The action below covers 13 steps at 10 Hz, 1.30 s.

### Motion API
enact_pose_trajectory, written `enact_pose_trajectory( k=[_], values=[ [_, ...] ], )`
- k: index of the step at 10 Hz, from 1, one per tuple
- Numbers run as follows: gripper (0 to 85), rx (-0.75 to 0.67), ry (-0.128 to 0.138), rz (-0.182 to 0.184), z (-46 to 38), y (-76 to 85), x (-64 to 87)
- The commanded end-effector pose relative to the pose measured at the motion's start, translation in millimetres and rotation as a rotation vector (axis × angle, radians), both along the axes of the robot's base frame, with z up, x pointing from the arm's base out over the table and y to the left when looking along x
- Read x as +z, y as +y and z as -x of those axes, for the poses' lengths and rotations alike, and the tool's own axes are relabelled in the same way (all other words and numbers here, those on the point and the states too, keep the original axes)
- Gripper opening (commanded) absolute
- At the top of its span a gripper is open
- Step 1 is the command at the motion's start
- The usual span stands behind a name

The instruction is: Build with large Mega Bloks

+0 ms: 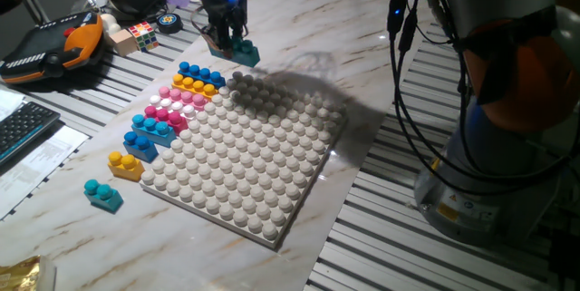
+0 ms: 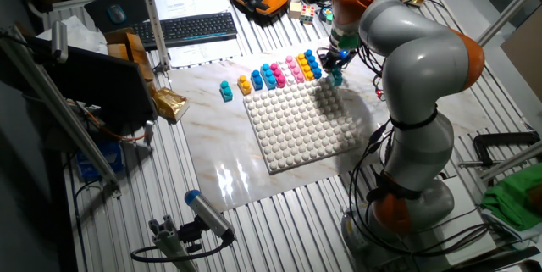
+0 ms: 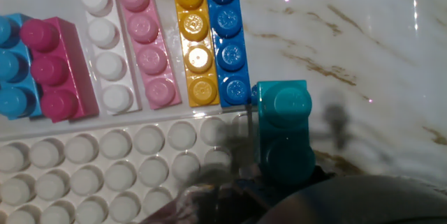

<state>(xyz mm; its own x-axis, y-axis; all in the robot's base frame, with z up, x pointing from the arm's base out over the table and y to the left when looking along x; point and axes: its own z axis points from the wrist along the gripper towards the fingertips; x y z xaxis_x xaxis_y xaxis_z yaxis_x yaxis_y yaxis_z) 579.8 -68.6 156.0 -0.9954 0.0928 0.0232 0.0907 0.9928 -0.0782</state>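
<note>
Your claw (image 1: 231, 44) is clamped on a teal brick (image 3: 283, 132), holding it well above the back corner of the white board (image 1: 272, 191) beside the blue brick (image 3: 227, 39), so next you line it up and push down.
</note>
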Motion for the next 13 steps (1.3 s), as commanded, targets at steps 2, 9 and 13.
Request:
enact_pose_trajectory(
  k=[2,9,13],
  values=[
    [0.7,0.009,-0.006,0.004,-0.1,0.1,0.2],
    [0.7,0.062,0.053,-0.015,-0.4,0.2,-0.1],
    [0.7,0.056,0.042,-0.013,15.4,5.7,0.6]
  ],
)
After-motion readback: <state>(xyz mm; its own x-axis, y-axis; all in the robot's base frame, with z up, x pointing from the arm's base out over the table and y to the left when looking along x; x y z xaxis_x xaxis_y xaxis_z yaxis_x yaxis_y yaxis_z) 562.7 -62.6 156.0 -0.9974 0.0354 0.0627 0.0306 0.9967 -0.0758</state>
